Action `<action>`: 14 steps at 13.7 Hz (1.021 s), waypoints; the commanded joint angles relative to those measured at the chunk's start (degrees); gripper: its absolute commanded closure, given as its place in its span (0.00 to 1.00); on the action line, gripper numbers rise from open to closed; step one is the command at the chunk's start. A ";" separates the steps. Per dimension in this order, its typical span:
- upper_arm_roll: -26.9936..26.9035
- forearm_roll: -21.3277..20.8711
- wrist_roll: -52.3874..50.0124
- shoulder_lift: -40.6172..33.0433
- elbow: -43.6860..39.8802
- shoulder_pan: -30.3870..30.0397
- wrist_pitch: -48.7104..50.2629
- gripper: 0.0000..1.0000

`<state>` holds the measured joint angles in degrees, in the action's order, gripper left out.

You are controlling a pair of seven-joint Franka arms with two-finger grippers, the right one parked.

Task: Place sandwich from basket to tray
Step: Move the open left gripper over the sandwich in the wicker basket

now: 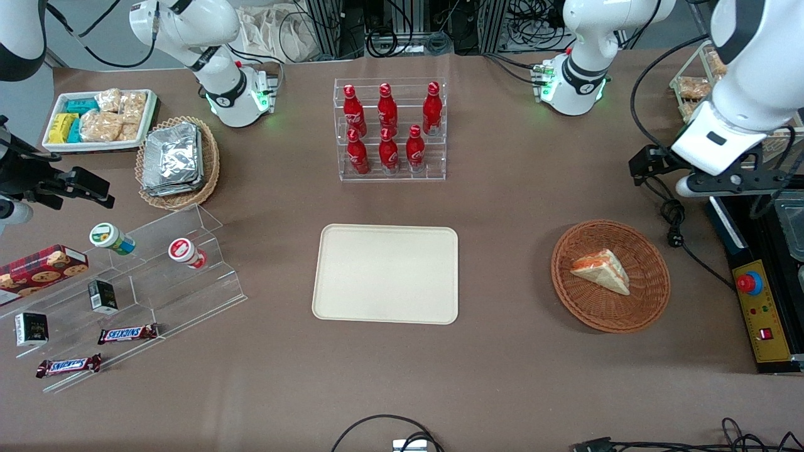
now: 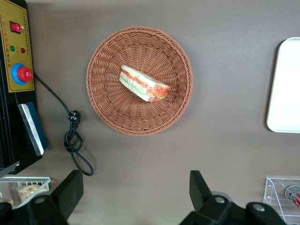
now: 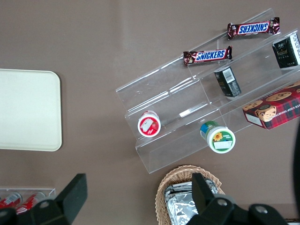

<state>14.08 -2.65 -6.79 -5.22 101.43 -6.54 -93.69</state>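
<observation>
One sandwich (image 1: 601, 271) is seen lying inside the basket (image 1: 647, 295) at the front frame's right. A bare strip of brown tabletop (image 1: 502, 270) separates basket from tray (image 1: 386, 274) at centre. The pincer (image 2: 136, 197) is held wide apart, raised above the tabletop near the basket, gripping nothing.

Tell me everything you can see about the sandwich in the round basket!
The sandwich is a small triangular wedge of white bread with orange-red and green filling showing along its cut edge. It lies on its side near the middle of the reddish-brown woven basket, touching only the wicker. Nothing holds it: the gripper hangs open above the table, apart from the basket.
</observation>
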 commanded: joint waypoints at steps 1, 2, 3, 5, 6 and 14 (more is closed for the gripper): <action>0.07 0.98 1.25 1.08 -1.59 -0.22 1.58 0.00; 0.07 0.98 1.25 1.08 -1.41 -0.31 1.58 0.00; -0.02 0.98 1.25 1.17 -1.41 -0.31 1.58 0.00; -0.72 2.11 -0.58 2.83 -1.41 -0.31 1.58 0.00; -1.33 3.60 -4.17 3.45 -0.63 -0.31 0.80 0.00; -1.78 -0.94 -41.96 14.09 9.62 -0.84 -19.89 0.00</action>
<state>12.00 -1.38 -42.03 8.66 105.81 -7.28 -106.98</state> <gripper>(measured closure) 0.000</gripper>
